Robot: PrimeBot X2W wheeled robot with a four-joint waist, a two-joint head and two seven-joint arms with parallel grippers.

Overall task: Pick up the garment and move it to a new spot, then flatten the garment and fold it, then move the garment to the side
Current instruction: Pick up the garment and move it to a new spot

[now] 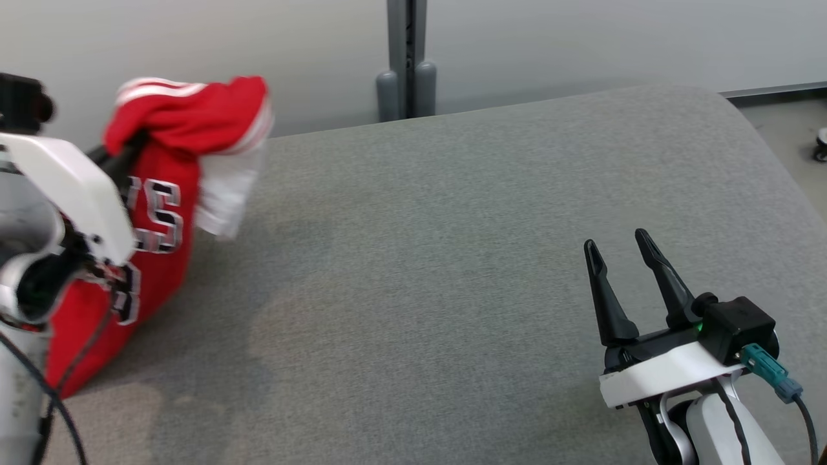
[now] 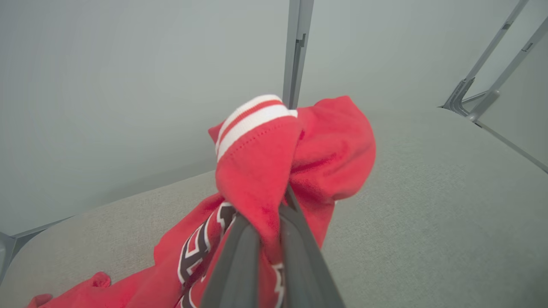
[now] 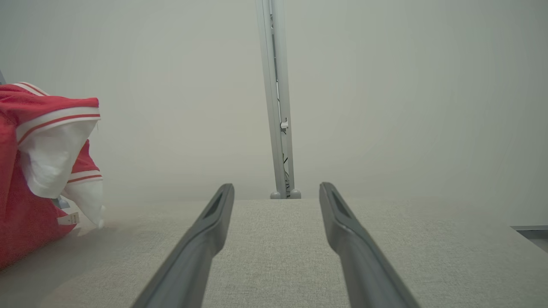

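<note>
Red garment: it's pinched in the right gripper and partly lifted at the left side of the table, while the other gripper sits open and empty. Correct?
Wrong arm. The left wrist view shows the left gripper pinching the red garment, partly lifted at the left side of the table; the right gripper is the one open and empty.

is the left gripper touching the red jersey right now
Touching. The left wrist view shows the left gripper shut on a bunched fold of the red jersey, with the cloth pinched in its grip and draping down from it.
</note>
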